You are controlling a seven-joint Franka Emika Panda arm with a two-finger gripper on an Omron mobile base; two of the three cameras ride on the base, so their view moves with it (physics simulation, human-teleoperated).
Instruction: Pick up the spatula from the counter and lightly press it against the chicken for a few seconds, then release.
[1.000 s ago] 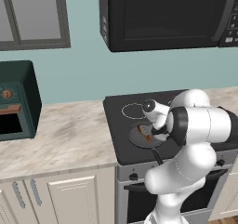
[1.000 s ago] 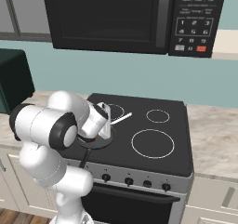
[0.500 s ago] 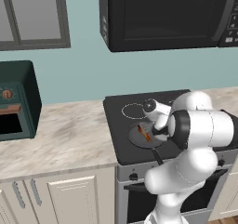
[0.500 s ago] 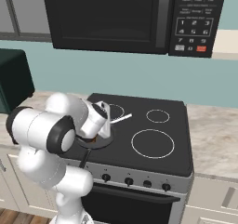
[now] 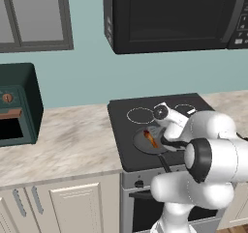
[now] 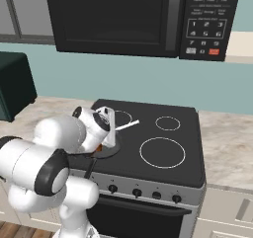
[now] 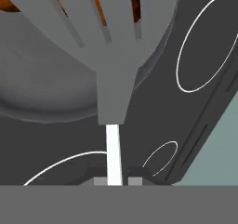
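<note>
The grey slotted spatula head point(image 7: 111, 37) lies flat over the dark pan point(image 7: 46, 93), and orange-brown chicken point(image 7: 100, 4) shows through its slots. My gripper point(image 7: 114, 181) is shut on the spatula's white handle point(image 7: 113, 148). In the left base view the chicken point(image 5: 151, 140) sits in the pan point(image 5: 140, 142) on the front left burner, with my hand right above it. From the right base view the handle's free end point(image 6: 128, 126) sticks out to the right of the hand. Whether the head touches the chicken is hard to judge.
The black cooktop point(image 6: 163, 148) has several white burner rings. A black microwave point(image 5: 174, 14) hangs above it. The pan's dark handle point(image 5: 164, 162) points toward the stove's front edge. A dark green toaster oven point(image 5: 17, 106) stands on the marble counter point(image 5: 72, 135) at left.
The hand and spatula have shifted only slightly over the pan. The grip on the handle is unchanged.
</note>
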